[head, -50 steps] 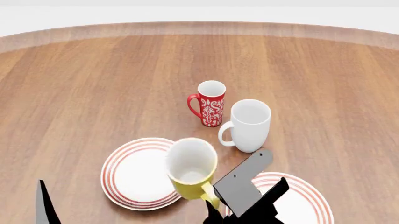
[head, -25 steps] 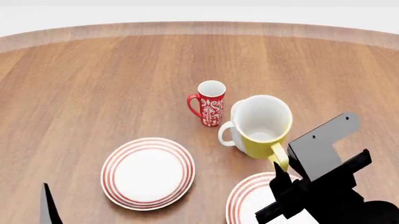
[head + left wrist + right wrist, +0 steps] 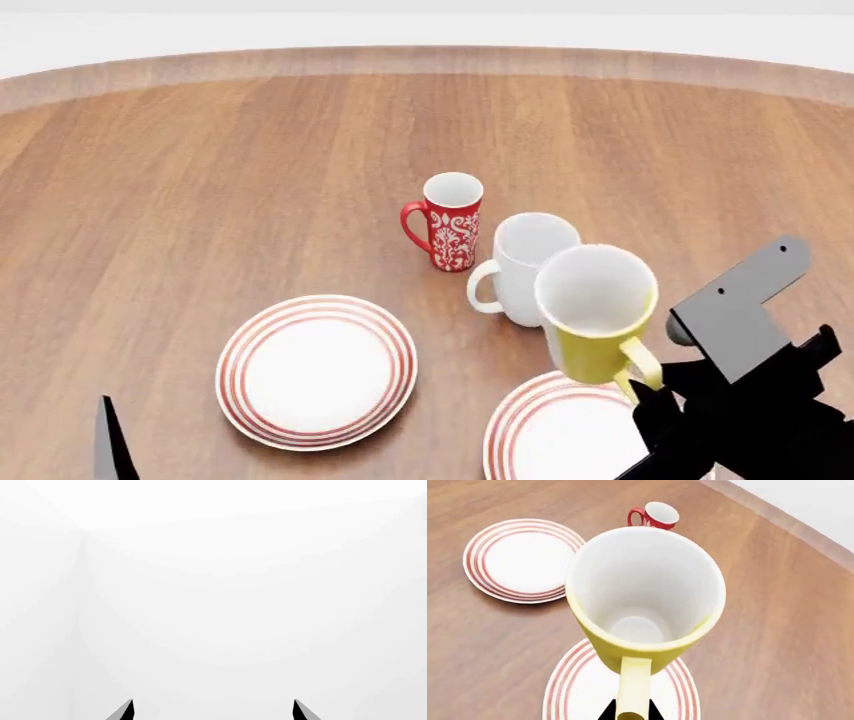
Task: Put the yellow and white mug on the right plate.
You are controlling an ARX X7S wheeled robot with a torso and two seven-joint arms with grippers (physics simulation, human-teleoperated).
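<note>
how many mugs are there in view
3: the yellow and white mug held by its handle in the right gripper above the right plate, the white mug behind it, the red mug farther back.

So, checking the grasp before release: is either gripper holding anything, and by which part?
The right gripper holds the yellow mug by its handle, above the right plate. The left gripper is open and empty.

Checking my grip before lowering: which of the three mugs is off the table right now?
The yellow and white mug, held by its handle in the right hand above the right plate. The red mug and white mug stand on the table.
</note>
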